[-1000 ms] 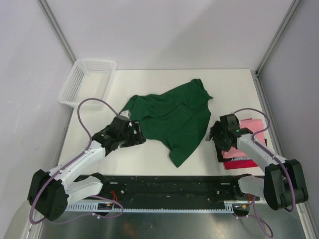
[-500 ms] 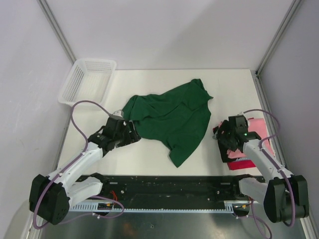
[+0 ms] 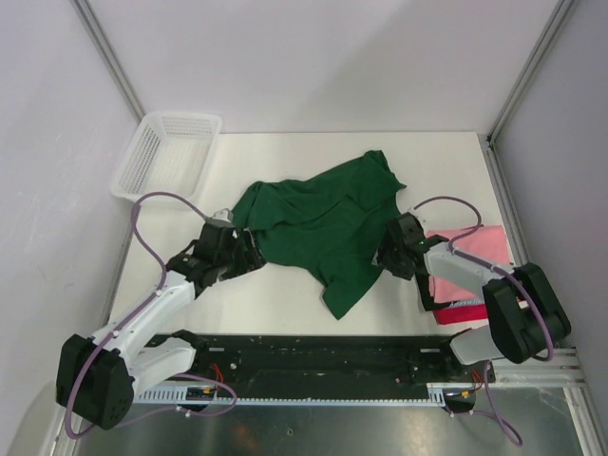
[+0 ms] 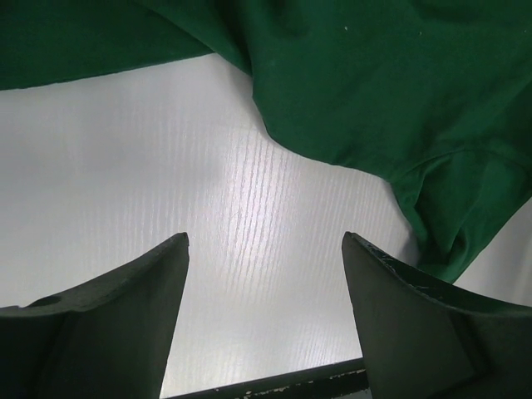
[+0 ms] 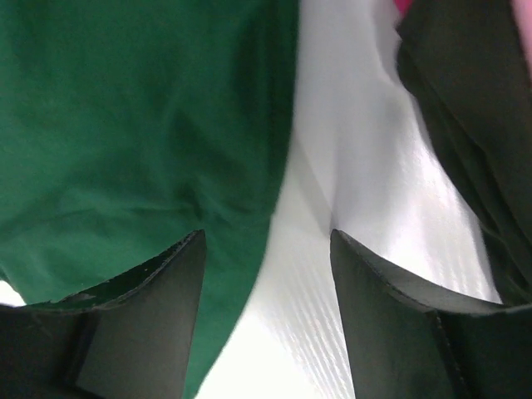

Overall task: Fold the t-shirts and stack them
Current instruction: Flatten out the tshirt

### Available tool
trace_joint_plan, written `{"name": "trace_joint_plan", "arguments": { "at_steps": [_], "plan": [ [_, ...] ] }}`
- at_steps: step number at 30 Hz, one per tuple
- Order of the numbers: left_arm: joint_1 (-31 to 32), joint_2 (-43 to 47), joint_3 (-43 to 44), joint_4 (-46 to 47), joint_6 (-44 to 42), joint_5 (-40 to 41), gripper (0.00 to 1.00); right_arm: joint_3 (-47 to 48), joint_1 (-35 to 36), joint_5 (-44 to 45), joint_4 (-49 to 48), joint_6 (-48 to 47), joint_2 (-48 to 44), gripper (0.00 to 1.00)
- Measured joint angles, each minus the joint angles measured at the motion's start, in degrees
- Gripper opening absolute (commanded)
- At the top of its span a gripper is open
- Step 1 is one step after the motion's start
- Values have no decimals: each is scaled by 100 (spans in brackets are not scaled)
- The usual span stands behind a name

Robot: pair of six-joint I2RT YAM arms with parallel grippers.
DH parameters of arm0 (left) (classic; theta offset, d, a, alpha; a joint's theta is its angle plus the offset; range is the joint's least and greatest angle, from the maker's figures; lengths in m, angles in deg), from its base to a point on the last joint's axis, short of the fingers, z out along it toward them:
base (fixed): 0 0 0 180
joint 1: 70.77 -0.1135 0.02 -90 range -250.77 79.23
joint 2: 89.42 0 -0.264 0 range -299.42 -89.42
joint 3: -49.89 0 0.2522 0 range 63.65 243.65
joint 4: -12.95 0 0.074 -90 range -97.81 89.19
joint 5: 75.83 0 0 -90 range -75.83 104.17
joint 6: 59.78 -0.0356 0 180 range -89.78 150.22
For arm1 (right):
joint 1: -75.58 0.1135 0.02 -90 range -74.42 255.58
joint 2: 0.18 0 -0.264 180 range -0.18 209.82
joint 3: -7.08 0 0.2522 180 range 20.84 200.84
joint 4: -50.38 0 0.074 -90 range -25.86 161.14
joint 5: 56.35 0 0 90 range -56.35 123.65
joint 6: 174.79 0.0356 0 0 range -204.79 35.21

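The green t-shirt (image 3: 323, 223) lies rumpled mid-worktop (image 3: 285, 161). The left fingers (image 4: 108, 316) stand apart over bare worktop beside its edge. The right fingers (image 5: 125, 324) stand apart at its other edge, one over cloth. Far right, the folded pink t-shirt (image 3: 480, 249) touches the red t-shirt (image 3: 458, 312).

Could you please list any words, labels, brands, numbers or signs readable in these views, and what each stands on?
No text can be read.
The green t-shirt, the basket and the table show no print.
A thin pale strip on the black t-shirt, at the near edge of the pink t-shirt, may be print, but it is too small to read.
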Motion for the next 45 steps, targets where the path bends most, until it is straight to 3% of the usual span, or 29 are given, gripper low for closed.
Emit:
{"name": "trace_joint_plan", "arguments": {
  "at_steps": [3,9,12,17,24,29,38,45],
  "plan": [
    [-17,13,0,0,0,-2,78,164,31,2,-269,48,286,57],
    [-66,87,0,-7,0,0,79,352,125,105,-437,79,605,12],
    [-90,111,0,-15,0,2,79,380,136,245,-385,66,688,1],
    [-116,133,0,-22,0,11,78,400,-83,463,-216,-22,671,0],
    [-133,68,0,-26,17,101,77,-11,-1419,756,297,-439,-11,0],
    [-133,-140,0,-26,57,293,72,-66,-1888,734,597,-717,-337,0],
    [-13,-374,2,-26,-118,579,66,-68,-1803,564,636,-802,-365,0],
    [831,-1224,654,-131,-476,922,64,83,-1495,520,710,-800,-337,0]
  ]
}}
